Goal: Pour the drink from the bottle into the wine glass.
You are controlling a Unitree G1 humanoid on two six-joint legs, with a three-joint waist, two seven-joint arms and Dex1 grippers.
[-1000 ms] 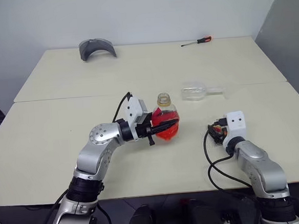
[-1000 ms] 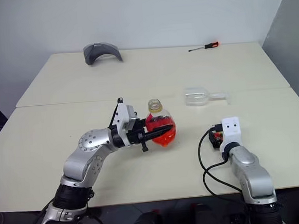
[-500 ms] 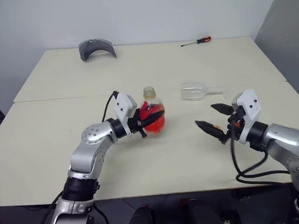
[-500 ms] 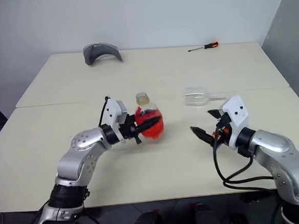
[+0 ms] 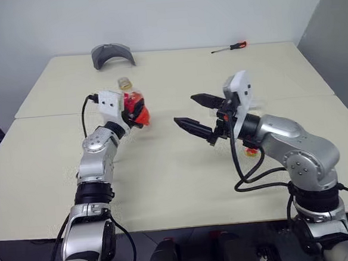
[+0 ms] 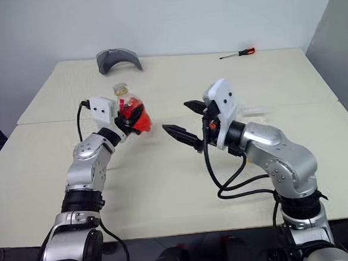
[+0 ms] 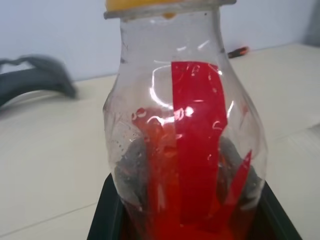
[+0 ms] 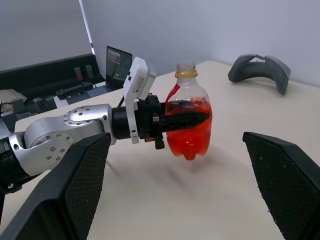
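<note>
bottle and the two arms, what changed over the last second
The left tool carried the bottle away to the left, its grip unchanged. The right tool rose from the near right of the table, swung toward the middle and now points at the bottle with its jaws wide open and nothing between them. The screwdriver and the grey curved piece at the far edge stayed put.

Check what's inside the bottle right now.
The bottle holds red drink in its lower half; above is empty. The left gripper fingers hide part of the liquid.
</note>
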